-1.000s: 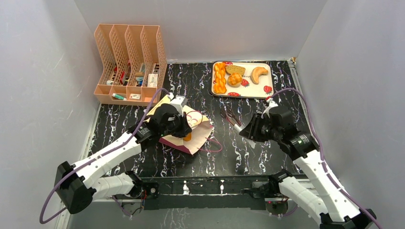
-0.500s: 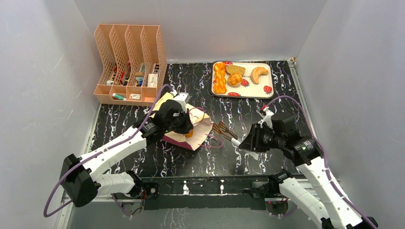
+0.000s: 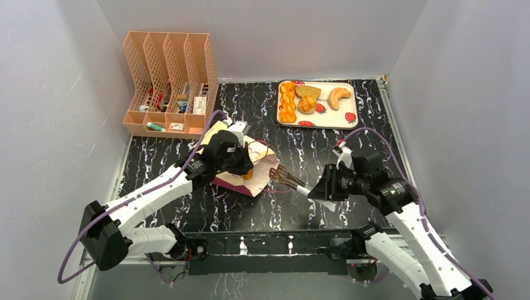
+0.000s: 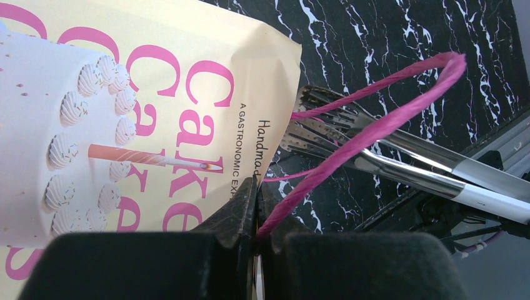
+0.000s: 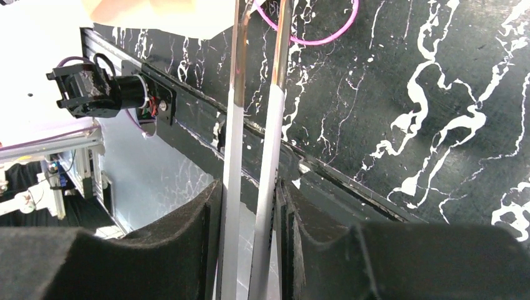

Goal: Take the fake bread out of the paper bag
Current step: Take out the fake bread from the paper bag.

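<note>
The paper bag (image 3: 261, 165) lies on the black marbled table, cream with pink "Cakes" lettering (image 4: 187, 106). My left gripper (image 3: 241, 164) is shut on its edge by the mouth, with the magenta cord handle (image 4: 369, 119) running out from between the fingers. A small orange piece of fake bread (image 3: 248, 175) shows at the bag's mouth under that gripper. My right gripper (image 3: 325, 189) is shut on metal tongs (image 3: 289, 180), whose tips (image 4: 312, 119) reach the bag's mouth through the handle loop. More fake bread lies on the strawberry tray (image 3: 334, 117): a braided loaf (image 3: 287, 102), a bun (image 3: 306, 104), a croissant (image 3: 339, 97).
A peach plastic file rack (image 3: 169, 81) with small items stands at the back left, just behind the bag. Grey walls close in the table on three sides. The metal rail of the arm bases (image 5: 206, 106) runs along the near edge.
My right arm has swung the tongs left until their tips reach the bag's mouth. My left gripper shifted slightly with the bag early on, then held still.
</note>
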